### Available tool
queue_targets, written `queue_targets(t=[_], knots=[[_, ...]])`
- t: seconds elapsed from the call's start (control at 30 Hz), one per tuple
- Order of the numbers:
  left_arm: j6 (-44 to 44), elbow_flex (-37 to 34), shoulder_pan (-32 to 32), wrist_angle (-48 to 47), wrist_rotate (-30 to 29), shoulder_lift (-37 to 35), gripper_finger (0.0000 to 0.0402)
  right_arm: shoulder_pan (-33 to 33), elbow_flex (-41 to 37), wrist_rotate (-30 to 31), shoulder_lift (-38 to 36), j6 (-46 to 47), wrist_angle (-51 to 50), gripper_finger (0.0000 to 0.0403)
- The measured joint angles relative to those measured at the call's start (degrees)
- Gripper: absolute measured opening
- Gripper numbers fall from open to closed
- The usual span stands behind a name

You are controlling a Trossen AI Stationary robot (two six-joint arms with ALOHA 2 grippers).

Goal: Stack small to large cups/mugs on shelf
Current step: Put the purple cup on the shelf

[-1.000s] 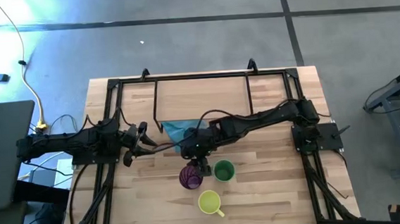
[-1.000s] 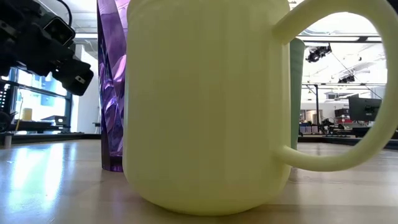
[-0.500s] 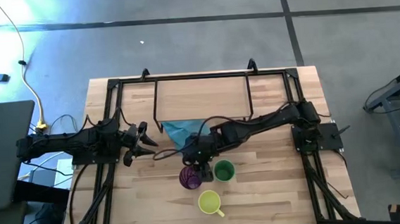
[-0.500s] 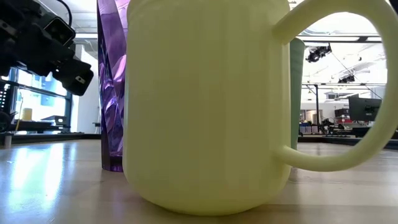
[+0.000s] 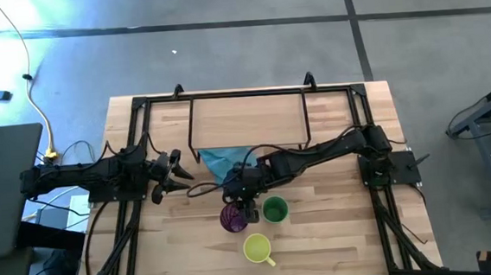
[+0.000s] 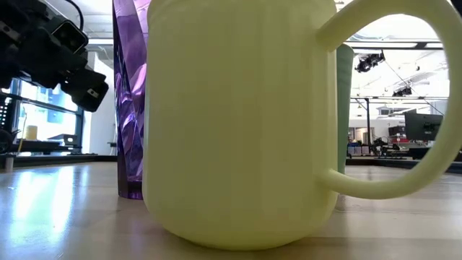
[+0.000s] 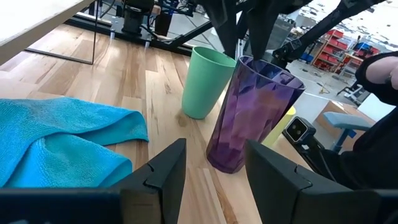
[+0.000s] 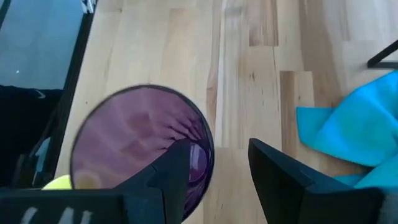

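Note:
The purple tumbler (image 5: 233, 218) stands upright on its base on the table. The green cup (image 5: 274, 209) is to its right, and the yellow-green mug (image 5: 257, 248) is nearer the near edge. My right gripper (image 8: 214, 149) is open above the tumbler's rim (image 8: 208, 140), on the side facing the green cup (image 7: 205, 81). One finger (image 8: 173, 167) is over the tumbler's inside and the other (image 8: 277, 168) is outside, with no touch showing. My left gripper (image 5: 175, 173) waits open at the table's left. The shelf (image 5: 248, 116) stands at the far side.
A light blue cloth (image 5: 219, 161) lies crumpled between the shelf and the cups, just beyond my right gripper. The mug (image 6: 238, 123) fills the low view, with the tumbler (image 6: 130, 94) behind it. Black rails (image 5: 138, 154) run along the table's sides. Bare wood lies right of the green cup.
My right gripper has barely moved and is still over the purple tumbler's rim. The cups, the cloth and the left arm have stayed still.

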Motion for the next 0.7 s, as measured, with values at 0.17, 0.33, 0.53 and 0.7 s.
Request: queue_targets(t=[0.17,0.33,0.53,0.7], knots=[[-0.02,0.0,0.0,0.01,0.0,-0.02,0.015,0.0,-0.02,0.0,1.24,0.01,-0.71,0.0155],[-0.02,0.0,0.0,0.0,0.01,-0.02,0.015,0.0,-0.02,0.01,1.45,0.23,-0.65,0.0155],[-0.02,0.0,0.0,0.0,0.0,-0.02,0.015,0.0,-0.02,0.45,1.49,0.23,-0.65,0.0155],[-0.02,0.0,0.0,0.0,0.0,-0.02,0.015,0.0,-0.03,0.48,2.63,0.23,-0.15,0.0155]])
